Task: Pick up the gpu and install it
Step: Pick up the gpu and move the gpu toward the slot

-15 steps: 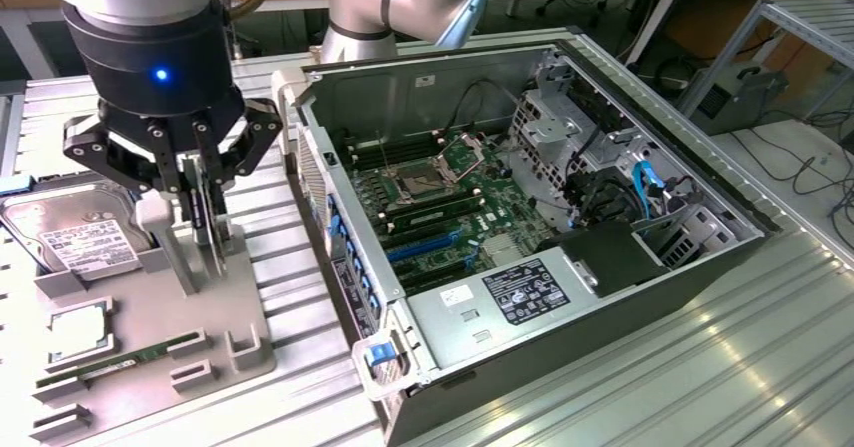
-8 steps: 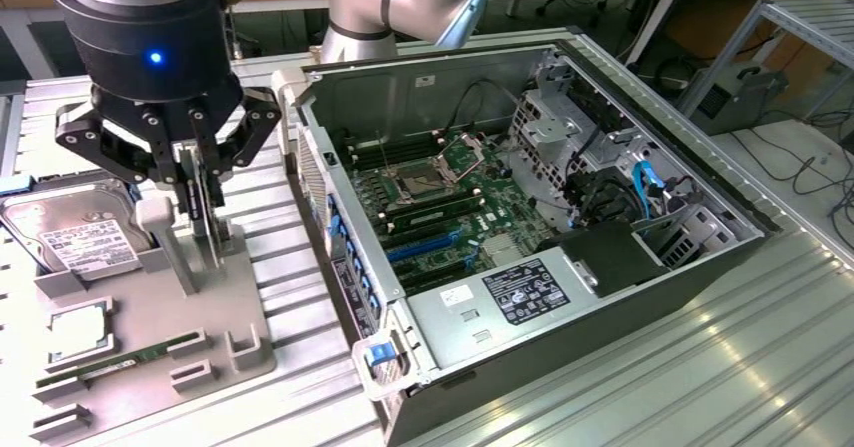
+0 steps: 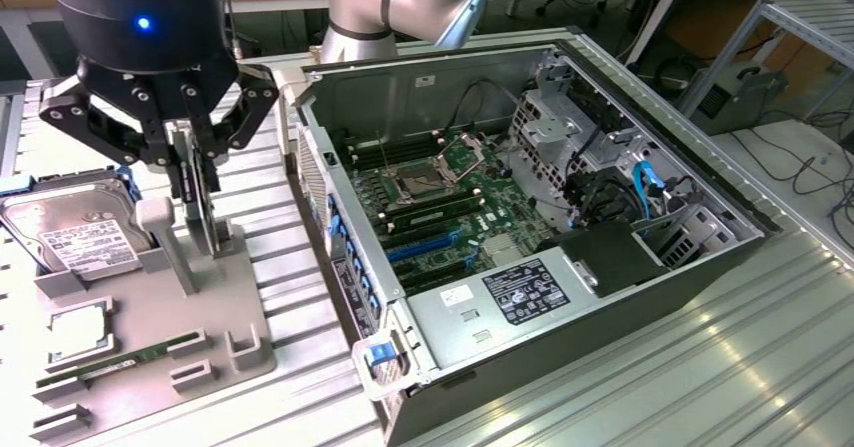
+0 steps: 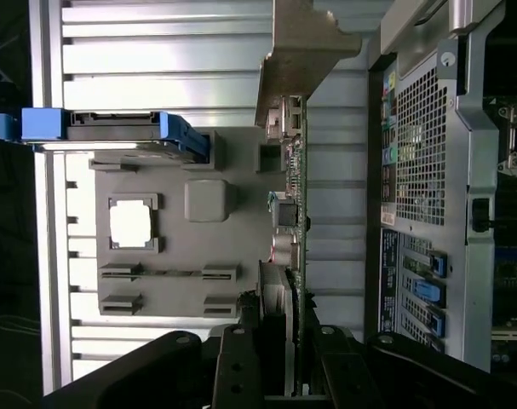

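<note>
The gpu (image 3: pixel 207 217) is a thin dark card standing on edge over the grey holder tray (image 3: pixel 254 357) at the exterior view's left. My gripper (image 3: pixel 195 172) comes down from above, shut on the card's upper edge with one finger on each face. The card's lower edge sits level with the tray's upright slot posts; I cannot tell whether it still rests in them. In the wrist view the gpu (image 4: pixel 294 213) appears edge-on, its silver bracket (image 4: pixel 305 51) at the far end, and my gripper (image 4: pixel 284 358) clamps the near end.
On the tray lie a silver hard drive (image 3: pixel 74 237), a square processor (image 3: pixel 80 332) and a green memory stick (image 3: pixel 120 362). The open computer case (image 3: pixel 534 97) lies to the exterior view's right, with the motherboard's blue slots (image 3: pixel 427 242) exposed. Ribbed metal table all around.
</note>
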Action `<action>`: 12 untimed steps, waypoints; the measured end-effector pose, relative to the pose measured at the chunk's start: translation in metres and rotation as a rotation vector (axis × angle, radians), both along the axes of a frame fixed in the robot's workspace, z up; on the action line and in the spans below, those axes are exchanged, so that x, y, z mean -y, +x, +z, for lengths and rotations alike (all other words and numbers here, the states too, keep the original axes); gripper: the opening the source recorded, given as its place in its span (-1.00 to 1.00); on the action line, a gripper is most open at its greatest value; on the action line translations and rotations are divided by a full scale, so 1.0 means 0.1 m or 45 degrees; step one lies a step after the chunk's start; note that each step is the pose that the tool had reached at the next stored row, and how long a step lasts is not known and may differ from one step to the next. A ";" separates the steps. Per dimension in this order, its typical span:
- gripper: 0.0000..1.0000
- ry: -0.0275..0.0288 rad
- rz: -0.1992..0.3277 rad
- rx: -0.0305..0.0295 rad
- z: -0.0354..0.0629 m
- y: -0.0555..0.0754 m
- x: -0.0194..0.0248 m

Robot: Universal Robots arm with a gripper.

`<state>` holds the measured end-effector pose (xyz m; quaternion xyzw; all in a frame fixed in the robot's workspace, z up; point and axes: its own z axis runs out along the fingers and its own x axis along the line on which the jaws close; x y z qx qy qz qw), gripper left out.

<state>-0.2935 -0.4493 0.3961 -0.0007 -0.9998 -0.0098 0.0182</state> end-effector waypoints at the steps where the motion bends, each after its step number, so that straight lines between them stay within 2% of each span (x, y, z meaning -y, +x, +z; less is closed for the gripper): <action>1: -0.44 0.0001 0.000 0.0001 0.020 0.00 0.000; 12: -0.44 0.0000 0.000 0.0001 0.289 0.00 0.000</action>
